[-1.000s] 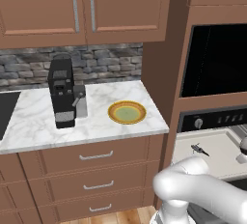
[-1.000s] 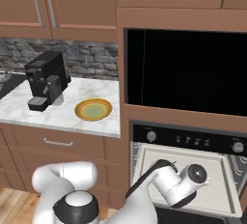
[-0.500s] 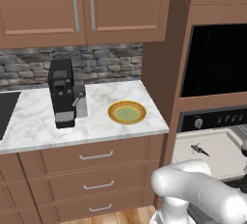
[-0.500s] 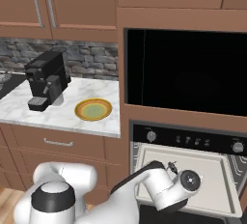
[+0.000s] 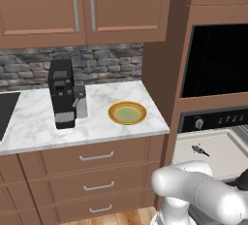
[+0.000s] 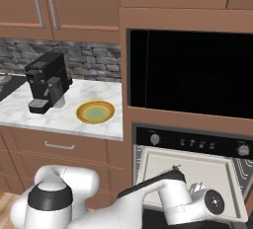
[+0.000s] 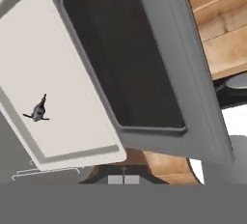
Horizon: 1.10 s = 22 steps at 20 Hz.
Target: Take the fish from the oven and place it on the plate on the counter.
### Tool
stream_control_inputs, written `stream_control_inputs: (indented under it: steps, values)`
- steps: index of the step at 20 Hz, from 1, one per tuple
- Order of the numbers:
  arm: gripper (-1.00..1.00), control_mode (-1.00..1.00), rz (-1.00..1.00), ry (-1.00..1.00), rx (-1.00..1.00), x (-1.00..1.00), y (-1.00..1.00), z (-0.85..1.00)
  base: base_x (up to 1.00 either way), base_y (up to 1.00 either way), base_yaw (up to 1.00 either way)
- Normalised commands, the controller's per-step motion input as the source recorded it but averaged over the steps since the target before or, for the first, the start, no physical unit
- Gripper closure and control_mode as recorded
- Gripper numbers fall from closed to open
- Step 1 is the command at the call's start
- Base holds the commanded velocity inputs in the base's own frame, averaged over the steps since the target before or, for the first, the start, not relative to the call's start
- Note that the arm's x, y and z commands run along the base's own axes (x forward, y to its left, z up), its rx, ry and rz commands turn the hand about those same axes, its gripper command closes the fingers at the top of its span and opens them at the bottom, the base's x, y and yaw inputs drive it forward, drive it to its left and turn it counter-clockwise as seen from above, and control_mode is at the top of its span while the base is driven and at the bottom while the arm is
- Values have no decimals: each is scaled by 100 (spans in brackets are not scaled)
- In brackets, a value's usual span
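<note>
The fish is a tiny dark grey shape lying on the pale tray pulled out of the oven. The hand view shows the fish on the tray's left part, beside the lowered oven door with its dark glass. In the right base view my arm's elbow hides most of the fish. My gripper hangs low in front of the tray, apart from the fish, its fingers too small to read. The plate, with a yellow rim and green centre, rests on the marble counter; plate.
A black coffee machine stands on the counter left of the plate. The lowered oven door juts out below the tray. Brown drawers with silver handles sit under the counter, and wall cabinets hang above. A dark upper oven window is overhead.
My wrist has sunk lower and shifted right in front of the oven tray, and the shoulder has turned. The fish and the plate have not moved.
</note>
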Motion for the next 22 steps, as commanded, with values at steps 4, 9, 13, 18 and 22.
stream_control_inputs:
  steps: [4,9,13,18,22]
  values:
    - [100,-100,54,0,-17,-10,0,18,0,0,0]
    - [100,-100,55,-1,-23,-1,1,9,0,0,0]
    - [100,-100,54,-17,-36,-2,9,8,0,0,0]
    - [100,-100,51,-30,-40,-6,10,2,0,0,0]
    - [100,-100,52,-26,-35,3,15,4,0,0,0]
